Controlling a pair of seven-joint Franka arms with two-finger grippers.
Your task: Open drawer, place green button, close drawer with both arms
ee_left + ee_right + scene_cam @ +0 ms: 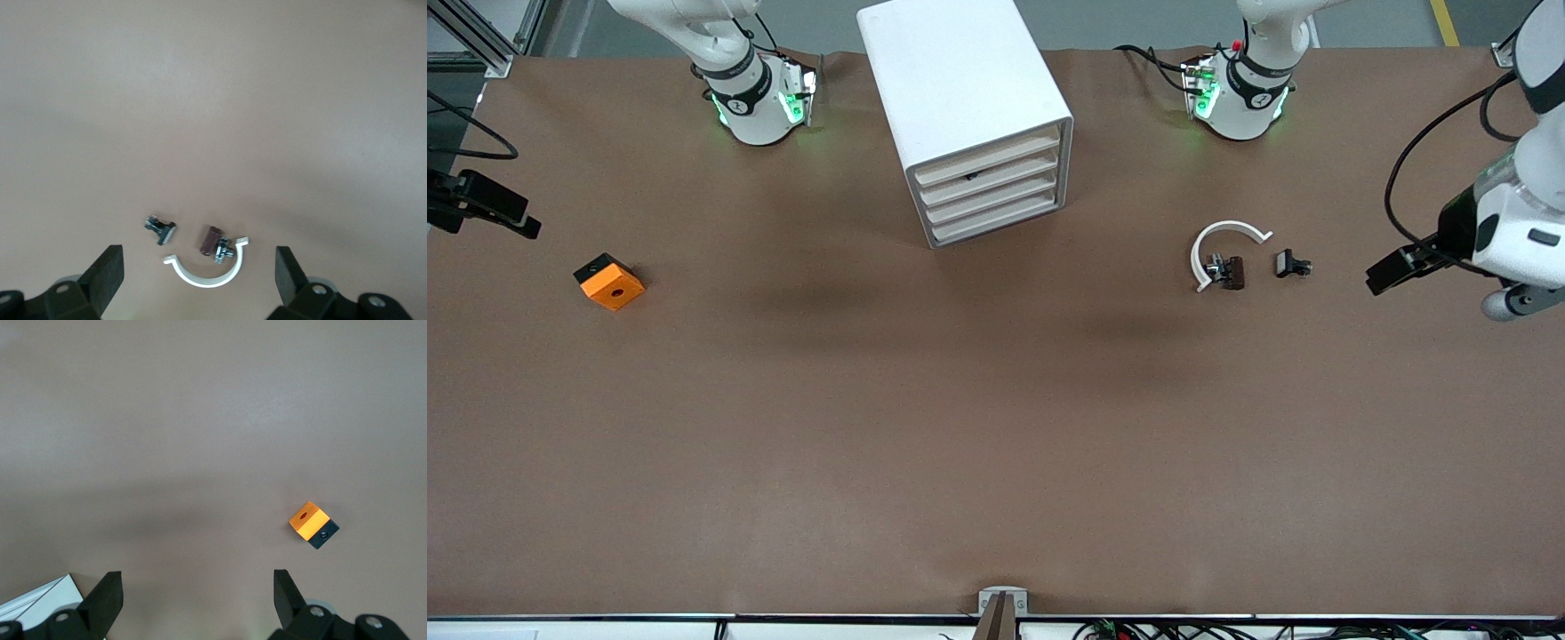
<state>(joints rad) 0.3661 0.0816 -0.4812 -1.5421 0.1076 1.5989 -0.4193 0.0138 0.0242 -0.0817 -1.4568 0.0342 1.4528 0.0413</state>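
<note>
Brown table [996,427]: cabinet [960,98] drawers all shut. Left gripper [1392,271] over table near ring [1218,238], right gripper [489,209] near orange cube [609,283]; both jaws spread, empty.

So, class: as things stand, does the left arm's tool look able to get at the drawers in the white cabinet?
Probably yes. The left tool, fingers open, hangs at the left arm's end of the table. Between it and the cabinet lie only a white ring and two small black clips, all low. All four drawer fronts face open tabletop.
</note>
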